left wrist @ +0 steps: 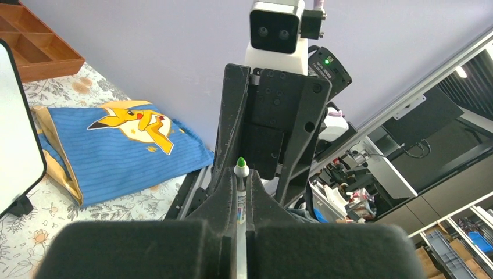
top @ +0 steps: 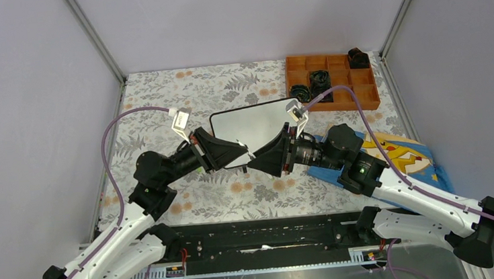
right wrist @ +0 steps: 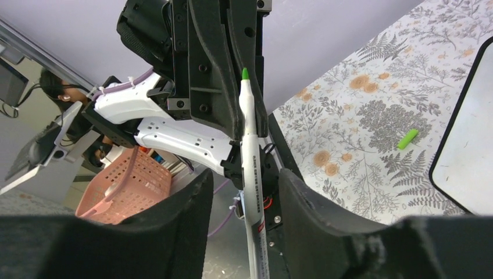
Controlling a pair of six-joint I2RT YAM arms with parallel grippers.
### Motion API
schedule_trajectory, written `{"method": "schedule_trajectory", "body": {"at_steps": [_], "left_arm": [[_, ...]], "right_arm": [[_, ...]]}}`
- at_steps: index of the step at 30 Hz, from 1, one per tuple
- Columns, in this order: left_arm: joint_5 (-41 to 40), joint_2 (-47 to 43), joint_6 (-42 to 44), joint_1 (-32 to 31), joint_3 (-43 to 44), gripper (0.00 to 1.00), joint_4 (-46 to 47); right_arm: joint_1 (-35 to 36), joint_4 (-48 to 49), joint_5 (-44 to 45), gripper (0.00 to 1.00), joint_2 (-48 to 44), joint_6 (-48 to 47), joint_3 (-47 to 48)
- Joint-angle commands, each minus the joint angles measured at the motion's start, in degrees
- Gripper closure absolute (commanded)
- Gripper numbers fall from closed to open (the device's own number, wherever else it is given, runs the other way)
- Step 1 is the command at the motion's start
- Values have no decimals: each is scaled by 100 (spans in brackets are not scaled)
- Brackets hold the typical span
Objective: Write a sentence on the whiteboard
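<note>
Handover: left gripper (left wrist: 240, 174) clamped shut on green-tipped marker (left wrist: 240, 203); right gripper (right wrist: 244, 186) half-open, not gripping it; ease right arm clear toward 4 o'clock, then swing nib to whiteboard (top: 256, 122) at 12.

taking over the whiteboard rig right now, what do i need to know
Grippers: the left gripper has its jaws shut on the marker, held off the table by the near edge of the whiteboard. The right gripper has open jaws on either side of the marker, not gripping it.
Also: a small green piece, probably the cap, lies on the tablecloth beside the board.
Done: the marker is in hand.
Left: the whole sentence; no writing shows on the board. I would back the right arm off first.
</note>
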Motion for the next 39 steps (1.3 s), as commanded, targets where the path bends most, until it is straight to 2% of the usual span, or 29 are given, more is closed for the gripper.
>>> {"method": "schedule_trajectory", "body": {"at_steps": [1, 6, 12, 16, 25, 34, 39], "left_arm": [[-306, -40, -36, -42, 103, 100, 459], [-862, -170, -350, -53, -42, 100, 806], [-1508, -178, -658, -114, -20, 100, 1068], [-1841, -208, -709, -188, 9, 100, 1082], [-2214, -308, -747, -280, -104, 100, 1071], [-2537, -428, -718, -297, -166, 100, 958], [-2581, -430, -729, -308, -193, 100, 931]], "right_arm": [[-14, 261, -55, 45, -53, 70, 255], [-13, 636, 150, 34, -183, 412, 71], [-8, 1633, 815, 31, -287, 1031, -358], [-12, 1908, 1234, 38, -241, 1197, -420], [-13, 2330, 1554, 52, -33, 1504, -445], [-10, 2357, 1418, 53, 149, 1648, -338], [-15, 2383, 1432, 62, 159, 1691, -333]]}}
